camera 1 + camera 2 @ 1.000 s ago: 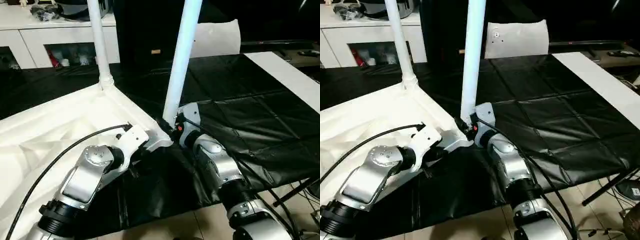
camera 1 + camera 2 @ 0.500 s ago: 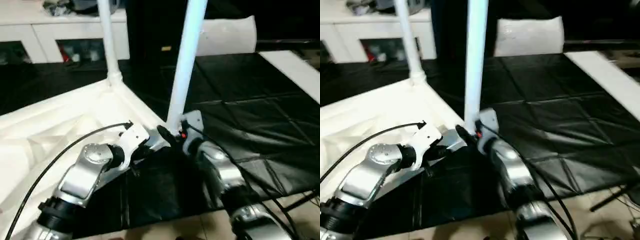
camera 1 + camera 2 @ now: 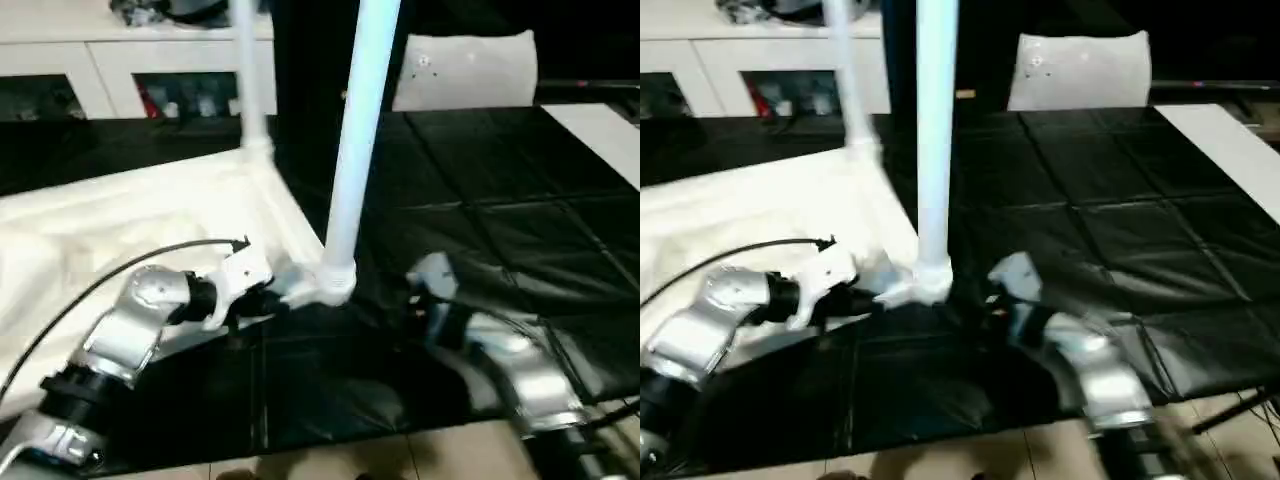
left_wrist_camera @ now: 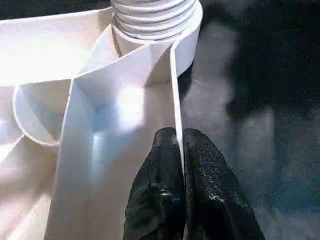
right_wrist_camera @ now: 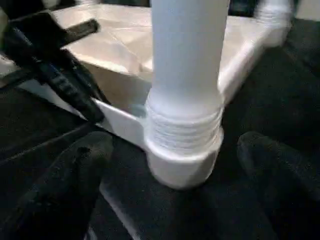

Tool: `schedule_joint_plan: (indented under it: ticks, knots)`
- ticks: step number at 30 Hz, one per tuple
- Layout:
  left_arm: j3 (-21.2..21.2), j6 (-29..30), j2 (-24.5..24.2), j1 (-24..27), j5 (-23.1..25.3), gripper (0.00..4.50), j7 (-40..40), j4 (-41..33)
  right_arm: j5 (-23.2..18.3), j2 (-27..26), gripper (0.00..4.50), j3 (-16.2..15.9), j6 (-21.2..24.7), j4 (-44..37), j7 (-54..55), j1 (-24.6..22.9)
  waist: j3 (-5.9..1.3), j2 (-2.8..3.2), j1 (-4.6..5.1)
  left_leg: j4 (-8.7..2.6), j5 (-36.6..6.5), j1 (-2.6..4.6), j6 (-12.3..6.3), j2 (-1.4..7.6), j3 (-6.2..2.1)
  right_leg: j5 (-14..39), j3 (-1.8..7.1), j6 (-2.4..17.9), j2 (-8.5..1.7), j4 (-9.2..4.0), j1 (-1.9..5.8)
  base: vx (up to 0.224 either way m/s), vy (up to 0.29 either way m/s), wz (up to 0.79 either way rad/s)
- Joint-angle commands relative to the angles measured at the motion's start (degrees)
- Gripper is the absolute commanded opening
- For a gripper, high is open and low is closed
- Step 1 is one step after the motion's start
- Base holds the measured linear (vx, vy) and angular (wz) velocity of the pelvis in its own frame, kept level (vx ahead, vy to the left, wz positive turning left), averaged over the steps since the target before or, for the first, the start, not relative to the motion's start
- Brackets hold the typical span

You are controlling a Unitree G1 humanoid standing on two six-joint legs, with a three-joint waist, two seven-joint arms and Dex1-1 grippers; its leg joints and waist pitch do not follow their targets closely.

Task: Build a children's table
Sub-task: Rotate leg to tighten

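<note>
The children's table top point(image 3: 130, 230) lies upside down, white, with its ribbed underside up. One white leg point(image 3: 352, 150) stands upright in the near corner socket point(image 5: 182, 150). A second leg point(image 3: 250, 80) stands in the far corner socket. My left gripper point(image 4: 181, 145) is shut on the table top's rim wall just beside the near socket. My right gripper point(image 5: 172, 147) is open, its black fingers point(image 5: 80, 165) spread wide on either side of the near socket and touching nothing. The right wrist point(image 3: 435, 280) sits a little to the right of that leg.
A black cloth point(image 3: 500, 200) covers the work surface under the table top. A white cabinet point(image 3: 120, 70) with dark openings runs along the back left. A white chair back stands at the back. A white board point(image 3: 610, 130) lies at the right edge.
My right gripper has opened and drawn back to the right from the base of the near leg, which stays standing in its socket. My left grip is unchanged. The camera has shifted.
</note>
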State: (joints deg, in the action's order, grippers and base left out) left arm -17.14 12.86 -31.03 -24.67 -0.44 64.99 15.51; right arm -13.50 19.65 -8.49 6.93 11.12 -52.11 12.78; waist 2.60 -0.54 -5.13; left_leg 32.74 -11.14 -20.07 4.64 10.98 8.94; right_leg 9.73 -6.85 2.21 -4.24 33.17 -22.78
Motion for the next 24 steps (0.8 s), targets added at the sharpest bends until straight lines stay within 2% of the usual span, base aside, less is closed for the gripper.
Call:
schedule_joint_plan:
  ticks: [1,3,4,6,9,10,11,12,16,17,19,20,21,22,24]
  knots:
    - [-2.12,-3.71,-0.15,-2.31,-0.83,0.00,4.67,-0.43,0.16,2.08,4.47,-0.19,-0.06,-1.35,-3.02,0.03,-3.35,0.59,0.08,-3.61,-9.34,0.33,-3.71,2.55,-0.08,11.70,3.97,8.83,-4.38,-3.55,3.23,0.000,0.000,0.00]
    - [-3.02,-5.19,-0.44,-2.95,-0.73,0.00,6.35,0.59,0.43,3.35,4.47,-0.62,-0.23,-1.21,-4.59,0.44,-3.46,0.57,-0.17,-3.57,-8.45,0.26,-3.57,2.61,-0.02,9.74,3.97,9.76,-4.49,-3.15,3.36,0.000,0.000,0.00]
    - [-4.27,-7.52,-0.74,-3.67,-0.81,0.00,8.82,1.75,0.03,4.71,4.47,-1.37,0.95,-1.52,-6.82,0.92,-3.55,0.21,-0.35,-3.46,-8.05,0.21,-3.88,2.51,0.04,9.35,3.89,9.91,-4.49,-3.09,3.53,0.000,0.000,0.00]
    - [-4.80,-8.31,-0.81,-3.85,-1.04,0.00,10.10,1.93,0.21,5.32,4.47,-1.98,1.04,-1.50,-7.92,1.31,-3.54,0.28,-0.47,-3.41,-7.86,0.09,-4.09,2.50,0.04,9.27,3.91,9.97,-4.57,-3.00,3.62,0.000,0.000,0.00]
    - [-5.36,-9.95,-0.39,-4.40,-1.52,0.00,12.67,2.74,0.89,6.29,4.47,-3.39,0.75,-0.83,-10.20,2.54,-3.55,0.19,-0.68,-3.32,-7.54,0.09,-4.15,2.57,0.11,9.98,3.84,9.93,-4.67,-3.00,3.62,0.000,0.000,0.00]
    - [-5.82,-11.15,-0.25,-4.88,-1.20,0.00,14.11,3.42,1.00,6.52,4.47,-3.99,0.72,-0.41,-11.11,3.17,-3.51,-0.02,-0.80,-3.30,-7.38,0.08,-4.23,2.53,0.14,10.63,3.82,9.84,-4.68,-3.05,3.57,0.000,0.000,0.00]
    - [-5.82,-11.15,-0.25,-4.88,-1.20,0.00,14.11,3.42,1.00,6.52,4.47,-3.99,0.72,-0.41,-11.11,3.17,-3.50,0.08,-0.93,-3.31,-7.67,0.14,-4.07,2.63,0.18,11.52,3.83,9.64,-4.70,-3.10,3.51,0.000,0.000,0.00]
    - [-5.99,-11.68,-0.14,-5.15,-1.02,0.00,14.66,3.89,0.84,6.57,4.19,-4.21,0.90,-0.30,-11.68,3.41,-3.49,-0.03,-1.06,-3.30,-7.81,0.24,-3.96,2.71,0.18,11.85,3.86,9.53,-4.73,-3.13,3.42,0.000,0.000,0.00]
    - [-6.93,-13.99,0.06,-6.14,-0.35,0.00,15.65,5.74,0.98,6.10,3.93,-5.27,0.61,1.38,-13.30,4.87,-3.41,0.02,-1.56,-3.33,-8.83,0.25,-3.26,2.80,0.17,13.61,3.85,8.84,-4.77,-3.14,3.31,0.000,0.000,0.00]
    - [-6.97,-14.06,0.10,-6.18,-0.35,0.00,15.70,5.81,1.00,6.09,3.77,-5.36,0.57,1.52,-13.44,4.98,-3.42,-0.18,-1.54,-3.30,-9.00,0.21,-3.21,2.71,0.20,14.07,3.81,8.64,-4.76,-3.22,3.34,0.000,0.000,0.00]
    - [-7.08,-14.43,0.21,-6.34,-0.30,0.00,15.99,6.12,0.89,5.96,3.62,-5.83,0.71,1.97,-14.28,5.44,-3.43,-0.08,-1.60,-3.29,-9.60,0.29,-2.73,2.73,0.20,15.26,3.83,8.29,-4.85,-3.26,3.31,0.000,0.000,0.00]
    - [-7.11,-14.68,0.24,-6.44,-0.21,0.00,16.26,6.41,0.89,5.77,3.62,-6.01,0.81,2.19,-14.55,5.71,-3.46,-0.29,-1.54,-3.26,-9.47,0.17,-2.73,2.71,0.18,15.28,3.83,8.11,-4.83,-3.22,3.37,0.000,0.000,0.00]
    - [-7.11,-14.91,0.26,-6.52,-0.12,0.00,16.44,6.64,0.88,5.63,3.62,-6.09,0.87,2.34,-14.68,5.88,-3.45,-0.24,-1.54,-3.23,-9.54,0.15,-2.77,2.66,0.19,15.51,3.83,8.08,-4.81,-3.24,3.31,0.000,0.000,0.00]
    - [-7.07,-15.31,0.27,-6.63,0.02,0.00,16.52,7.01,0.70,5.49,3.33,-6.24,1.07,2.48,-15.08,6.05,-3.39,-0.10,-1.59,-3.19,-9.88,0.21,-2.73,2.63,0.22,16.43,3.83,7.81,-4.80,-3.37,3.19,0.000,0.000,0.00]
    - [-7.09,-15.73,0.25,-6.77,0.04,0.00,16.57,7.44,0.54,5.28,3.20,-6.32,1.10,2.73,-15.19,6.23,-3.43,-0.19,-1.61,-3.17,-9.67,0.10,-2.49,2.69,0.17,16.09,3.88,7.76,-4.83,-3.24,3.24,0.000,0.000,0.00]
